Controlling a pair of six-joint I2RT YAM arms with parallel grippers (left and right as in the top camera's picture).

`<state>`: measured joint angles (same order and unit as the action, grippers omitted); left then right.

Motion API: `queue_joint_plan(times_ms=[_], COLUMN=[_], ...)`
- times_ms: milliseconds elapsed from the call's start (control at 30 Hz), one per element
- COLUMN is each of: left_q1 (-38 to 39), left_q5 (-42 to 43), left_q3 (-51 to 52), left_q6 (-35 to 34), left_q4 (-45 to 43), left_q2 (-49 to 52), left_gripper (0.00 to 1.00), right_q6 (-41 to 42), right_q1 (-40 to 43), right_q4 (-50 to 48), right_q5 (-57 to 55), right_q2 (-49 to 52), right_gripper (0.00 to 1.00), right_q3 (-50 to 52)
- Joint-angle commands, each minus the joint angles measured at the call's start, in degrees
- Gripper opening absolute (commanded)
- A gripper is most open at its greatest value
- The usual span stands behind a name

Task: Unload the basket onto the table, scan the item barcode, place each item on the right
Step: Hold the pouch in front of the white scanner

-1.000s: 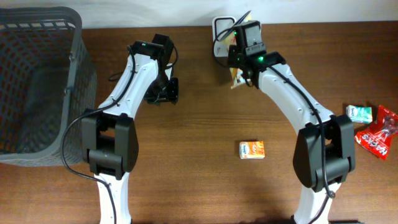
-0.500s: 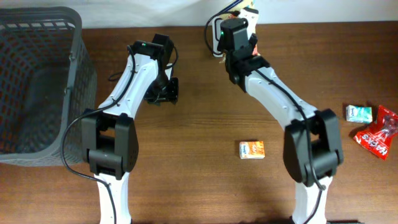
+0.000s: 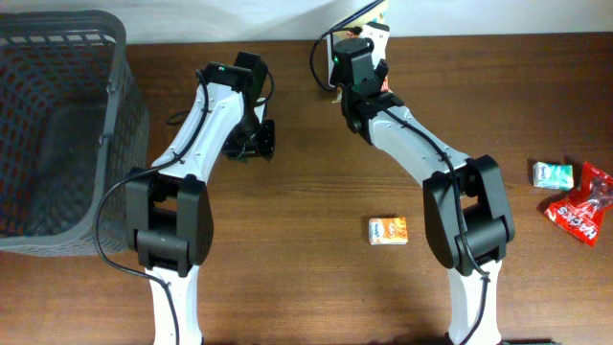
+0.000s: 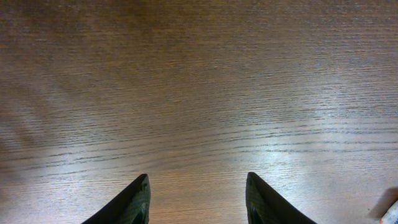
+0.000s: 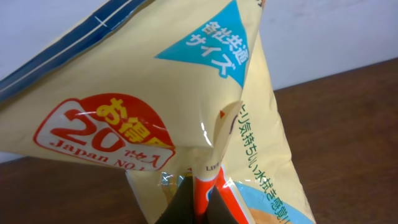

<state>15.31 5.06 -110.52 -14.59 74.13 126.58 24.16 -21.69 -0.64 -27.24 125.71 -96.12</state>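
Now, right gripper [image 5: 199,202] pinching yellow snack bag [image 5: 155,93] at far table [image 3: 306,172] edge, beside white scanner [image 3: 329,48]; needing steady hold, barcode panel flat, uncreased. Left gripper [image 4: 198,190] hovering half-open, empty.

Grey basket [image 3: 57,144], orange box [image 3: 388,230], green packet [image 3: 553,173], perhaps red sweets [image 3: 581,206].

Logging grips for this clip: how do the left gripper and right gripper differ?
The left gripper is open and empty over bare table; right gripper is shut on a yellow bag. The left gripper sits nearer the basket, right gripper at the table's far edge. Both are dark.
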Motion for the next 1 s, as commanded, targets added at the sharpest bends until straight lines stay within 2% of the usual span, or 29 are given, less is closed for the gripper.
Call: queue_joint_plan(times_ms=[0,100,633,833,967], left_q1=[-0.09,-0.09,-0.09,-0.09,-0.09], left_q5=[-0.37,-0.37,-0.37,-0.39,-0.39], left_q3=[-0.31,-0.31,-0.31,-0.31,-0.31], left_q6=[0.04,0.04,0.04,0.04,0.04], left_q4=[0.07,0.07,0.07,-0.15,-0.13], left_q2=[-0.94,-0.94,-0.94,-0.94,-0.94], left_gripper=[0.48,0.48,0.48,0.48,0.48], right_q6=[-1.73,-5.33,-8.37,-16.31,-16.46], right_q1=[0.07,0.04,-1.07,-2.38,-2.47], right_q4=[1.09,1.31,0.76,0.57,-1.14], right_q5=[-6.01,-6.64,-4.33,-6.99,-7.1], right_q2=[-0.48,0.44,2.8,2.56,2.6], right_gripper=[0.04,0.04,0.04,0.04,0.04], right_q3=[-0.96,-0.96,-1.03,-5.88,-7.72])
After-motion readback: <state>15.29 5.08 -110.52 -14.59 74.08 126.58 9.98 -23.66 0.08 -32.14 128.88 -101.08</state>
